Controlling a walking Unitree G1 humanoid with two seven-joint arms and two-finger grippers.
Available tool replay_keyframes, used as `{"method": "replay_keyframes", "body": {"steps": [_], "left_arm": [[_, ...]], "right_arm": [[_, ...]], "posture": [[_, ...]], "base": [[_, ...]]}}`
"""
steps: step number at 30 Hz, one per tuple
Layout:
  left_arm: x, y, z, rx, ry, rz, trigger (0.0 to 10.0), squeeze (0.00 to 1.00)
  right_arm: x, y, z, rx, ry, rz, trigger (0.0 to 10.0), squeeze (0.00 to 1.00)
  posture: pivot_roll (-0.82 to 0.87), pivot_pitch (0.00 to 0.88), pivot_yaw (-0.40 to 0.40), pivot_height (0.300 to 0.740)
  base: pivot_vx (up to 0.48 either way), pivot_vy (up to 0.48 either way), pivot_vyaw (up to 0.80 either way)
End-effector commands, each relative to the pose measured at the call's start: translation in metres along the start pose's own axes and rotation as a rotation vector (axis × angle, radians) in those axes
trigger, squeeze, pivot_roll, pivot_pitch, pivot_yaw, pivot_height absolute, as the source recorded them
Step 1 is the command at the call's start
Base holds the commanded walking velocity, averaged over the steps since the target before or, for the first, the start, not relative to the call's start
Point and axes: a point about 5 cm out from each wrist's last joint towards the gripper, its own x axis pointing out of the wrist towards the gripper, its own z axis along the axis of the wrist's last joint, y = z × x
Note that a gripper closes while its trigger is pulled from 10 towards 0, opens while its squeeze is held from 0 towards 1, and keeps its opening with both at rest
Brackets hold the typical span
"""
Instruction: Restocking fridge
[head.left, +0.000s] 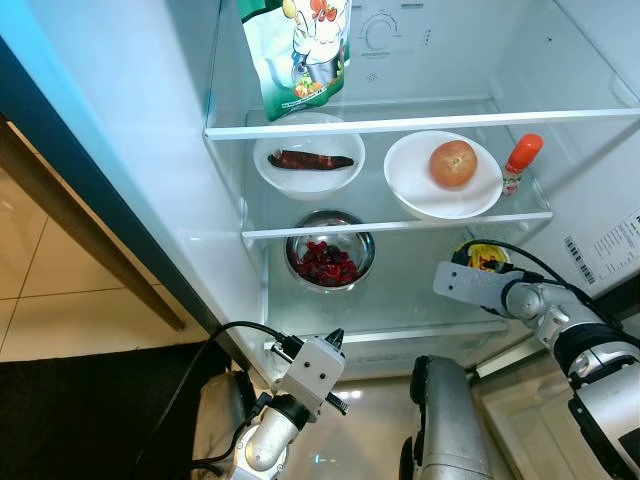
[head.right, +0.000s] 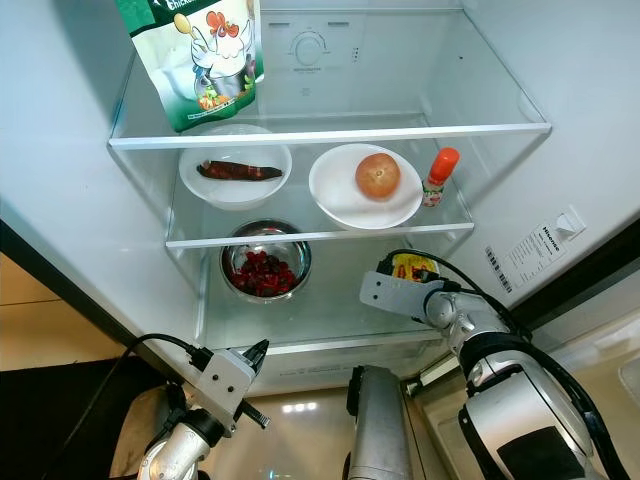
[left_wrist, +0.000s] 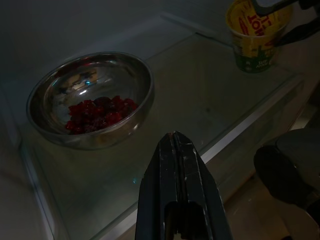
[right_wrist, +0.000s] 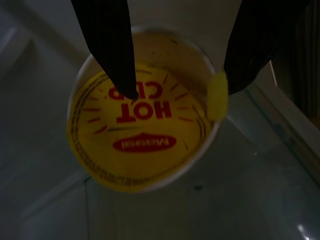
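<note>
A yellow Hot Cup noodle cup (right_wrist: 145, 130) stands at the right of the fridge's lower glass shelf (head.left: 410, 300). My right gripper (right_wrist: 182, 90) hangs open just above it. One finger is over the lid and the other is past the rim by the yellow tab. From the head, the cup (head.right: 413, 267) peeks out behind the right wrist. My left gripper (left_wrist: 175, 145) is shut and empty. It is held low in front of the shelf's edge, pointing toward a steel bowl of red berries (left_wrist: 90, 100).
On the middle shelf sit a white bowl with a dark red pepper (head.left: 308, 160), a plate (head.left: 420, 190) bearing an onion (head.left: 453, 163), and a small red-capped bottle (head.left: 521, 163). A green pouch (head.left: 295, 50) stands on the top shelf. A dark mat (head.left: 90, 410) lies on the floor at left.
</note>
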Motion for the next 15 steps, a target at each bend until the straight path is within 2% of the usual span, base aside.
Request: {"method": "replay_keyframes", "body": {"steps": [1,10,15], "left_arm": [[-0.0048,-0.0058,-0.009,-0.008,0.047,-0.021,10.0,0.0],[-0.0024,-0.0064,-0.0086,-0.007,0.044,-0.023,10.0,0.0],[-0.002,-0.0064,-0.0088,-0.008,0.045,-0.02,10.0,0.0]], "right_arm": [[-0.0013,0.0086,-0.0152,0.004,0.06,0.034,10.0,0.0],[-0.0026,0.0044,-0.0183,0.065,0.078,0.046,10.0,0.0],[-0.0034,0.0016,-0.0178,0.063,0.066,0.059,10.0,0.0]], "posture": [[-0.01,0.293,-0.038,0.415],[-0.01,0.288,-0.04,0.415],[-0.01,0.287,-0.042,0.415]], "base": [[0.0,0.0,0.0],[0.0,0.0,0.0],[0.0,0.0,0.0]]}}
